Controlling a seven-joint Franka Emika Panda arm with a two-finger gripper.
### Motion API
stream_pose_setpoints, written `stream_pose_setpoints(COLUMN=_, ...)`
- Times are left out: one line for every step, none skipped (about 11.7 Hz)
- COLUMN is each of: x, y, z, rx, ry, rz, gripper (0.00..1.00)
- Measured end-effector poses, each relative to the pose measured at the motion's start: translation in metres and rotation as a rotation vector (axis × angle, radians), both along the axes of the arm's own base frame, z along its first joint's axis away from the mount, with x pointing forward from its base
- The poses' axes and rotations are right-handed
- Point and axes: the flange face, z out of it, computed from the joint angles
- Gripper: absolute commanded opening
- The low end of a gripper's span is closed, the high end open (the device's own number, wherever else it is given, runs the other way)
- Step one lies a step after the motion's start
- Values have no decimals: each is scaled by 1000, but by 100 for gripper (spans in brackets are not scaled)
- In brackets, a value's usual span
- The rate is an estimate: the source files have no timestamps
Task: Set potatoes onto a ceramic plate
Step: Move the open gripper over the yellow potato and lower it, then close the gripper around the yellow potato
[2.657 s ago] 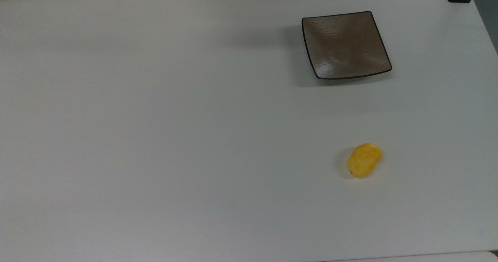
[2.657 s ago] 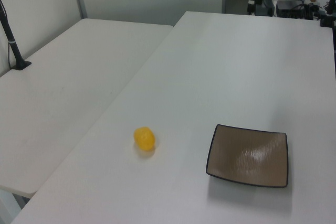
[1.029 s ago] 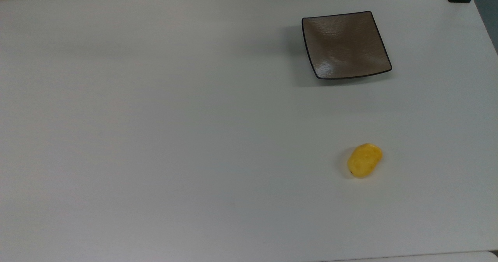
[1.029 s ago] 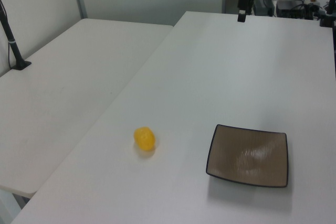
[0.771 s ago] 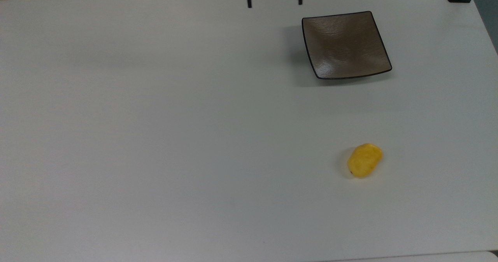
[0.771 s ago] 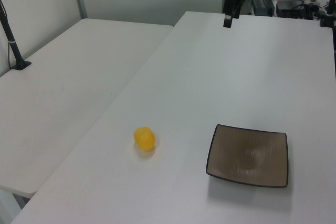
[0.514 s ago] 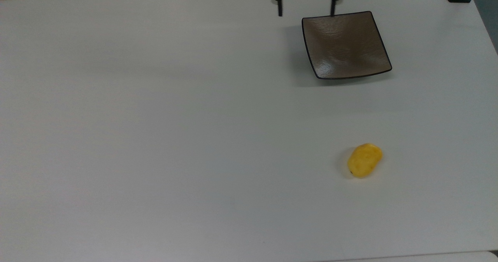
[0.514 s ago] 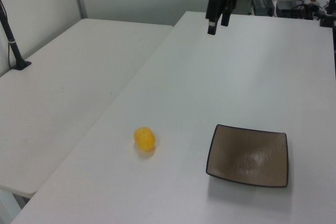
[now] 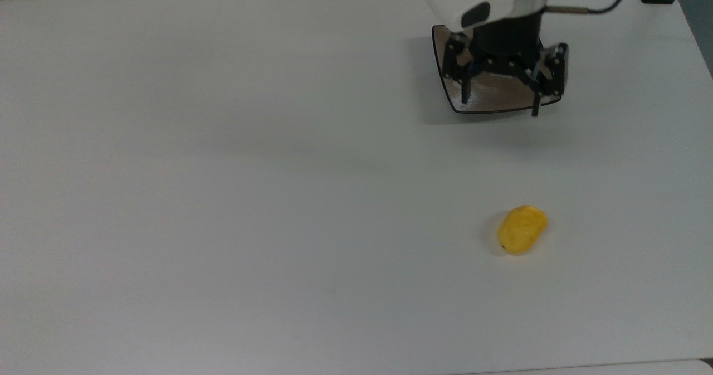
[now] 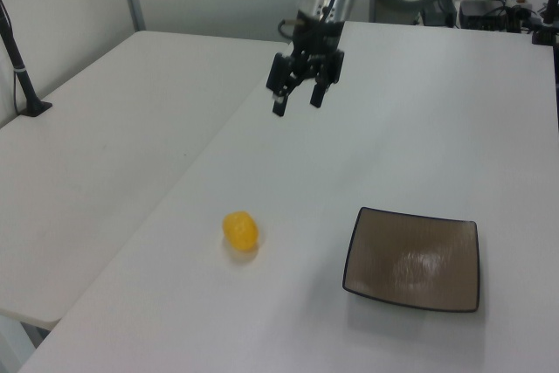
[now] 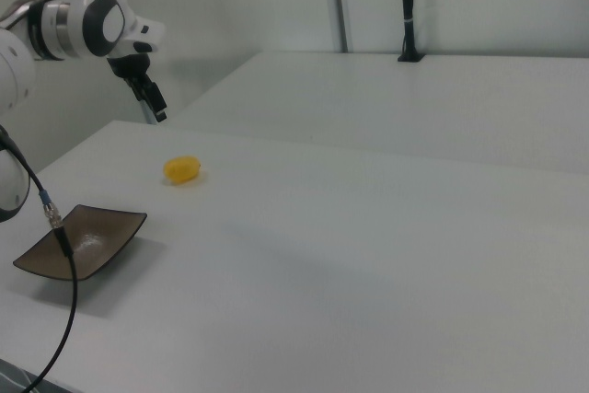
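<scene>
Above the table, jaws have arrived.

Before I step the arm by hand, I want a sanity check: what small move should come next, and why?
Probably carry the open gripper on toward the small yellow oval potato and lower over it: it hangs in the air, holding nothing, and the potato lies on the white table, apart from the square brown ceramic plate.

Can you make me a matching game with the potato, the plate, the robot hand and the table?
Things:
1. potato
2. plate
3. hand
4. table

Descriptions:
A. white and flat
B. black, open, up in the air
C. bright yellow, lying on the table
D. square, brown-grey, nothing on it

Pairs: 1-C, 2-D, 3-B, 4-A
</scene>
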Motion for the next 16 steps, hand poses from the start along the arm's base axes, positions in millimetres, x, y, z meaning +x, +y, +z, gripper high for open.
stream_pose_setpoints(x=5, y=14, z=-12, rx=-2, ry=-27, rz=-9, gripper=100)
stream_pose_setpoints(x=9, y=29, z=-26, rx=-11, ry=-62, rz=-21, gripper=100)
stream_pose_setpoints(x=13, y=42, z=-41, rx=-21, ry=-93, rz=-34, gripper=100)
stream_pose_setpoints(x=17, y=54, z=-60, rx=-24, ry=-130, rz=-42, gripper=100)
stream_pose_setpoints(x=21, y=63, z=-78, rx=-21, ry=-154, rz=-43, gripper=100)
stream_pose_setpoints(x=25, y=69, z=-93, rx=-14, ry=-173, rz=-43, gripper=100)
stream_pose_setpoints(x=28, y=72, z=-106, rx=-17, ry=-197, rz=-39, gripper=100)
stream_pose_setpoints(x=31, y=76, z=-118, rx=-23, ry=-227, rz=-28, gripper=100)
stream_pose_setpoints(x=33, y=81, z=-131, rx=-37, ry=-256, rz=-12, gripper=100)
stream_pose_setpoints(x=34, y=87, z=-148, rx=-58, ry=-284, rz=13, gripper=100)
stream_pose_setpoints(x=34, y=92, z=-164, rx=-79, ry=-306, rz=38, gripper=100)
stream_pose_setpoints(x=35, y=95, z=-182, rx=-105, ry=-323, rz=65, gripper=100)
stream_pose_setpoints(x=36, y=96, z=-197, rx=-134, ry=-331, rz=88, gripper=100)
stream_pose_setpoints(x=36, y=96, z=-208, rx=-159, ry=-336, rz=106, gripper=100)
stream_pose_setpoints(x=36, y=98, z=-214, rx=-162, ry=-344, rz=115, gripper=100)
stream_pose_setpoints(x=36, y=99, z=-217, rx=-159, ry=-349, rz=119, gripper=100)
